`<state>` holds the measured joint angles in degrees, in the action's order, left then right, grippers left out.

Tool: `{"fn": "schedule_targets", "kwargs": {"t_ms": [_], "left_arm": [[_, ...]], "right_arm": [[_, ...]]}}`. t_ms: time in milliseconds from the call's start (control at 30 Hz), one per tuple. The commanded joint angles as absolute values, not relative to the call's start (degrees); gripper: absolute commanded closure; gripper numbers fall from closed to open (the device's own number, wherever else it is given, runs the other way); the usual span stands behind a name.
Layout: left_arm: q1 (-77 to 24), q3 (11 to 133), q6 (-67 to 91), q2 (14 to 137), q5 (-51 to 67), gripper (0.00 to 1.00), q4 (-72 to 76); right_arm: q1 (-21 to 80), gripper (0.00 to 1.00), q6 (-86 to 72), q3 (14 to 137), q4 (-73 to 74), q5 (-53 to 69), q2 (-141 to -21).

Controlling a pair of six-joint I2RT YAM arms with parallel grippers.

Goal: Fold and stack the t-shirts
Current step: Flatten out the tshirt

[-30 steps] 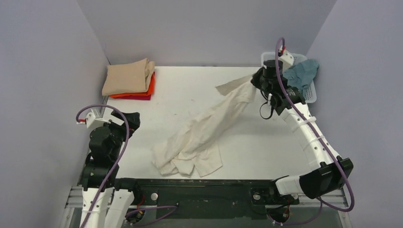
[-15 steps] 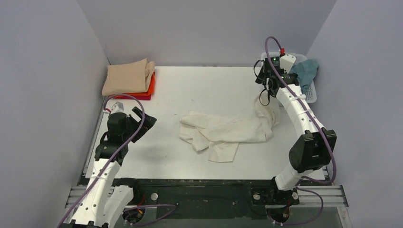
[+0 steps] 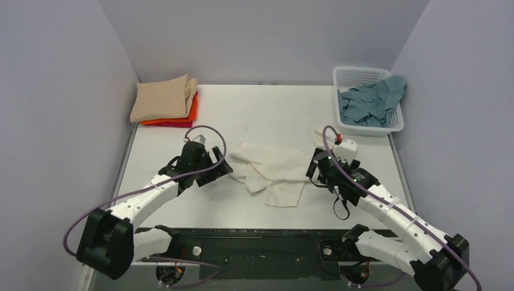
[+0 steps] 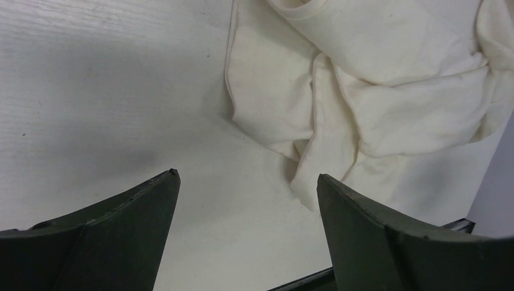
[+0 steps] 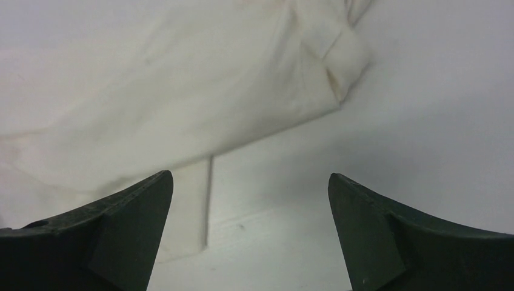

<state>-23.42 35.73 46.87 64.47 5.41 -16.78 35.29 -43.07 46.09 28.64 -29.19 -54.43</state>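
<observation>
The cream-white t-shirt (image 3: 273,171) lies crumpled on the middle of the bench (image 3: 260,109), bunched into overlapping folds and not spread flat. The left pincer (image 3: 219,168) is held low just beside the shirt's left edge, and the right pincer (image 3: 313,171) just beside its right edge. Both are spread wide with nothing between the fingers. This is confirmed in the wrist views, where only bare bench and cloth are seen ahead of the fingertips.

This flanking placement is judged to serve the next step: opposite edges could be taken at once and the cloth drawn out flat before any fold is made. A hemmed edge is seen ahead of the left pincer, so a graspable border is at hand there.

At the far left corner a folded stack is kept apart from the working area: a tan shirt (image 3: 160,100) on top, an orange shirt (image 3: 193,110) beneath and a red shirt (image 3: 179,124) at the bottom. The teal-blue shirt (image 3: 367,104) is heaped in the white basket (image 3: 357,73) at the far right and partly draped over its right rim. Two shirts are thus judged left to fold.
</observation>
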Motion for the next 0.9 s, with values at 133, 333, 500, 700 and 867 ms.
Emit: {"fn": "schedule_targets", "kwargs": {"t_ms": [133, 333, 500, 700, 867], "left_arm": [[-26.87, 40.46, 45.23, 82.02, 3.24, 0.18, -6.75], [-28.25, 40.77, 46.14, 88.14, 3.66, 0.27, -2.37], [-30.32, 40.76, 46.47, 90.47, 2.87, 0.45, -1.07], [-31.55, 40.27, 45.65, 90.00, 4.11, 1.00, 2.09], [-31.69, 37.38, 44.24, 81.72, 0.87, 1.00, 0.12]], "right_arm": [[44.41, 0.08, -54.42, 33.82, 19.58, -23.07, -60.57], [49.00, 0.14, -57.16, 34.79, 12.69, -22.84, -71.61], [52.64, 0.17, -60.56, 37.02, 11.64, -22.83, -79.53], [56.02, 0.34, -62.94, 38.77, 11.91, -24.46, -85.44], [57.18, 0.97, -63.22, 38.43, 12.26, -28.99, -83.12]]}}
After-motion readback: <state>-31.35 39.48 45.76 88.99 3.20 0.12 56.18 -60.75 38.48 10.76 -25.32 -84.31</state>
